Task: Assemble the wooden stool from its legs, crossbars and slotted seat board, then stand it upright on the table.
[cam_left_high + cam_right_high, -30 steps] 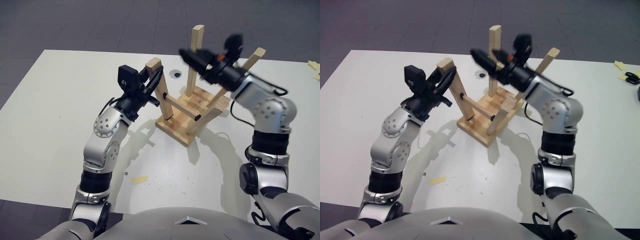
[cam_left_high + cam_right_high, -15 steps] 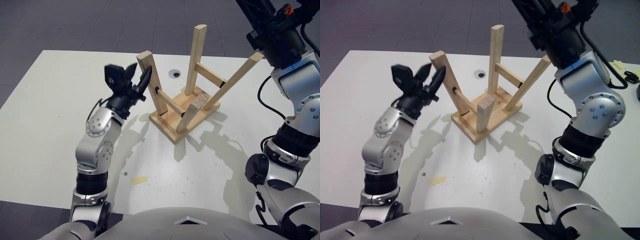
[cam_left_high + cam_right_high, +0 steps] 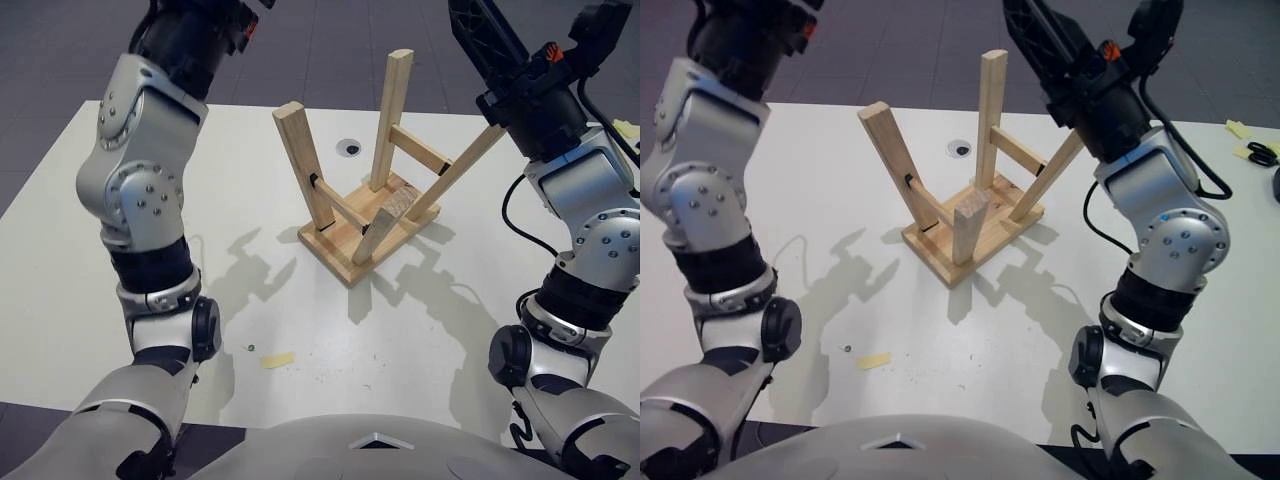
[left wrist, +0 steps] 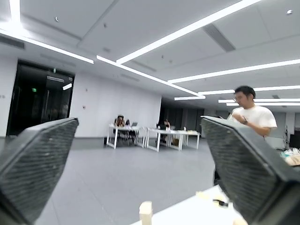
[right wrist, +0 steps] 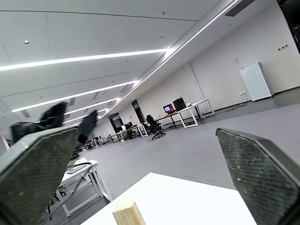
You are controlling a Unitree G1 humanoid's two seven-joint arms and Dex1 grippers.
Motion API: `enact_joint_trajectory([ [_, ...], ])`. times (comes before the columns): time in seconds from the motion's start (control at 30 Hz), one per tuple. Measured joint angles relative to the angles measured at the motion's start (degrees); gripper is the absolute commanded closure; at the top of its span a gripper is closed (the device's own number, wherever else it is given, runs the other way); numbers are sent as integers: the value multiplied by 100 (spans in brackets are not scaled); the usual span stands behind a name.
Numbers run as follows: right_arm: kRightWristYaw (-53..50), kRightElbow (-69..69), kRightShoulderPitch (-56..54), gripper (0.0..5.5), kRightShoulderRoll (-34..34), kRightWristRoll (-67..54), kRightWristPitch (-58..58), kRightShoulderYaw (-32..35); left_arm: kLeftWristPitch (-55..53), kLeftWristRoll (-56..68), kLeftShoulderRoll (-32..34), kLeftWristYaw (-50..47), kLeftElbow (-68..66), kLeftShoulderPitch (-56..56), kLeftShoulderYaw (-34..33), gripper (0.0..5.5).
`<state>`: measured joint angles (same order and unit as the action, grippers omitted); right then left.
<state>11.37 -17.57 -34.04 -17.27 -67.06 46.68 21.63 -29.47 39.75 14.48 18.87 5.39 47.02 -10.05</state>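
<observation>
The left arm has been lifted away from the wooden stool (image 3: 372, 200) and is now raised high over the left side of the table (image 3: 80, 260). The right arm has been shifted only a little, and the stool has been left where it was.

In the left wrist view, the left gripper (image 4: 139, 140) is seen with its fingers spread wide and nothing held between them. The right gripper (image 5: 147, 136) is likewise spread and empty, and is held above the stool's far right side, clear of it.

The stool is set upside down near the middle of the table, with the slotted seat board (image 3: 345, 250) flat on the surface and the legs (image 3: 304, 160) pointing up and splayed outward. Crossbars (image 3: 341, 205) are fitted between the legs, though whether each is fully seated cannot be judged from here. A scrap of tape (image 3: 277, 359) lies on the table's near side, well apart from the stool.
</observation>
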Motion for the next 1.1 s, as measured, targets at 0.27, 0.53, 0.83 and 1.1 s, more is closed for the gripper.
enact_joint_trajectory([
  [0.27, 15, -163, 580, 10, 37, 280, -120, -494, 634, -1127, 217, 1111, -1471, -266, 1090, 12],
  [0.53, -62, -366, 985, 10, 143, 421, -250, -663, 544, -1035, 154, 869, -955, -597, 892, 12],
  [0.83, -602, 188, -261, 10, -185, -525, -801, 329, 64, -347, -48, -346, -654, 195, -398, 12],
  [1.1, -746, 1613, -570, 10, -1557, 1845, -1375, 55, -256, -248, 317, -538, 75, 36, -642, 12],
])
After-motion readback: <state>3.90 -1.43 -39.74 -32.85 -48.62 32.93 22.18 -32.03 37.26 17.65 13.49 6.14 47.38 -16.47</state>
